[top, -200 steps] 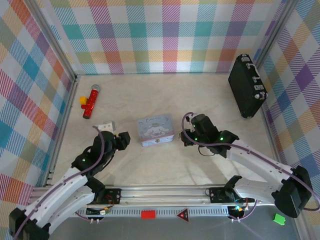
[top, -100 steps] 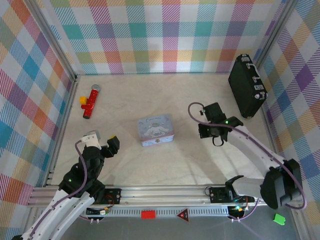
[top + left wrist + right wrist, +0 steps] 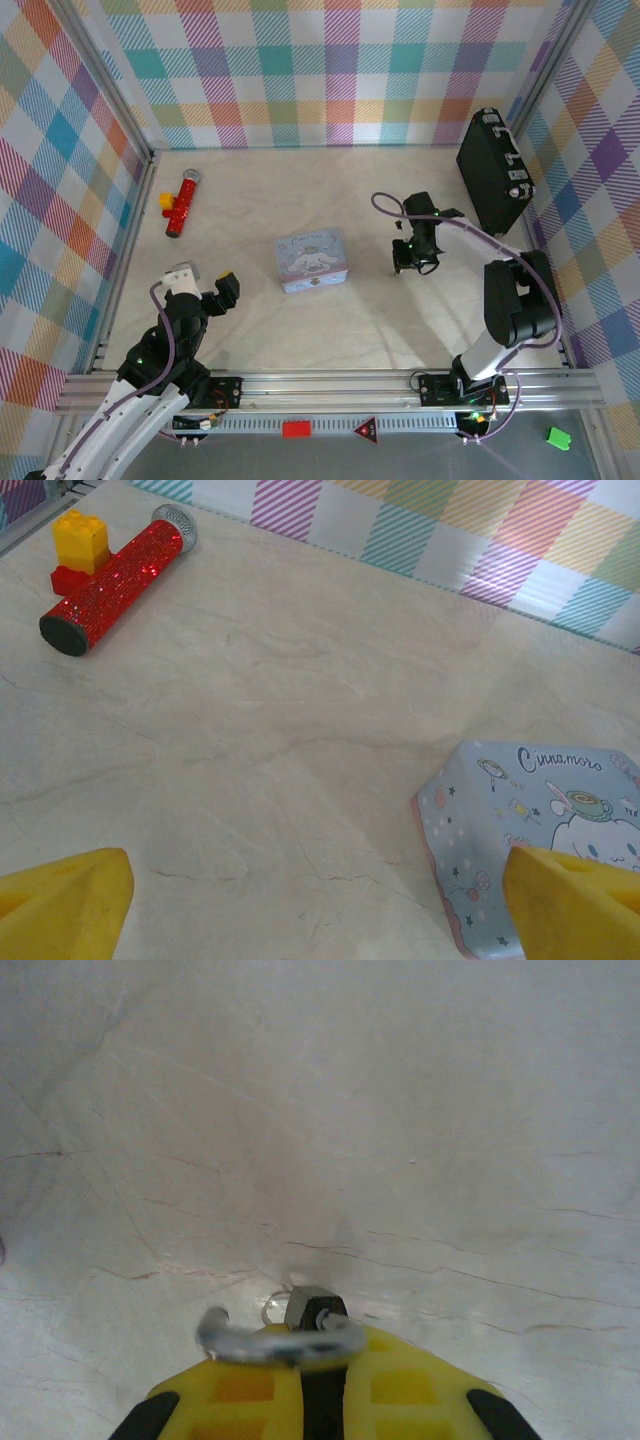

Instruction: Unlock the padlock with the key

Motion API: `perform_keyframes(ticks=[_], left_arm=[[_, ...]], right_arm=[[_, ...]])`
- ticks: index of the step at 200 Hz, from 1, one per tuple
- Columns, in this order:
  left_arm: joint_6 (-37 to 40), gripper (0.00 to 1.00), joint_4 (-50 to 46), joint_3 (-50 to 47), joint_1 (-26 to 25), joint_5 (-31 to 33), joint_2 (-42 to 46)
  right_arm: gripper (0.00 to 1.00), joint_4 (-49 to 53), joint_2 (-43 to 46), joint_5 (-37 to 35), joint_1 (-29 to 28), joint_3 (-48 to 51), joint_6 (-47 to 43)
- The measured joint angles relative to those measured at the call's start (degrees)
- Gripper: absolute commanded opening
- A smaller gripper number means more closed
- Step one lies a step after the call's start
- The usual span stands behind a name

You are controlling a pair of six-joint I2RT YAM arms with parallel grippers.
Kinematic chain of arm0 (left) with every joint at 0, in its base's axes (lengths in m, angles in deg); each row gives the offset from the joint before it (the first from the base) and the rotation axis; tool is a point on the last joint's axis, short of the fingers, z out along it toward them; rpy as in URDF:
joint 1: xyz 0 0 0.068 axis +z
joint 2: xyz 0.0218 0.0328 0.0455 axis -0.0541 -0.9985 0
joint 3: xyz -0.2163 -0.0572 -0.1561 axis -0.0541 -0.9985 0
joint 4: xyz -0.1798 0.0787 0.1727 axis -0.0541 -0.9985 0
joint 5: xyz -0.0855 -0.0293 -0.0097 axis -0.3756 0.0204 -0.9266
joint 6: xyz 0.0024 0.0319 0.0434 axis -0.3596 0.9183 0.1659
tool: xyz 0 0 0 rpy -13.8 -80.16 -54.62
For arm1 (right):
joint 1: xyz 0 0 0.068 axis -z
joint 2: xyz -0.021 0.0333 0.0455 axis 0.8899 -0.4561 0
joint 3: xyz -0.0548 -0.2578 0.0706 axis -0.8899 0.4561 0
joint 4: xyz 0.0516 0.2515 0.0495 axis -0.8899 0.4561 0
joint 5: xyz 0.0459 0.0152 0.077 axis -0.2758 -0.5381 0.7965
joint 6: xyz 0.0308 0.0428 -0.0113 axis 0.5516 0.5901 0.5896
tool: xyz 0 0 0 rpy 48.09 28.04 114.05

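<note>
The pale table (image 3: 300,190) carried a black case (image 3: 492,172) by the right wall and a blue tin (image 3: 311,259) at its middle. The left gripper (image 3: 207,288) hung spread wide. Right of the tin, the right gripper (image 3: 404,262) was clenched on the padlock (image 3: 285,1343), close above the table.

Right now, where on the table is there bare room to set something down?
Widest bare patch: the back strip of the table between the red toy and the black case, behind the tin. Also free: the front, between the tin and the rail. Tightest: between the tin and the right gripper.
</note>
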Motion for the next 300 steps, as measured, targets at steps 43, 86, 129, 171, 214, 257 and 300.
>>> perform_keyframes(ticks=[43, 86, 129, 171, 214, 257, 300], left_arm=[[0.0, 0.96, 0.0, -0.3, 0.0, 0.2, 0.0], [0.0, 0.96, -0.1, -0.3, 0.0, 0.9, -1.0], [0.0, 1.00, 0.1, -0.3, 0.0, 1.8, -3.5], [0.2, 1.00, 0.7, 2.3, 0.0, 5.2, -9.4], [1.2, 1.00, 6.3, 5.8, 0.0, 13.7, -21.2], [6.1, 1.00, 17.2, 7.0, 0.8, 22.1, -33.3], [14.4, 1.00, 30.5, 6.7, 6.7, 19.9, -42.6]], right_arm=[[0.25, 0.0, -2.9, 0.2, 0.0, -0.8, -0.6], [0.39, 0.4, -2.8, -1.1, 0.0, -0.8, -0.8], [0.57, 1.3, 0.5, -3.4, 0.0, -0.8, -0.6], [0.62, 3.1, 9.4, -5.9, 0.0, -0.9, -0.4], [0.76, -0.6, 22.2, -10.3, 0.0, 0.5, -0.8], [0.99, -11.4, 33.9, -16.9, 0.0, 8.9, -2.6], [0.99, -21.6, 37.0, -24.5, 0.6, 16.9, -4.2]])
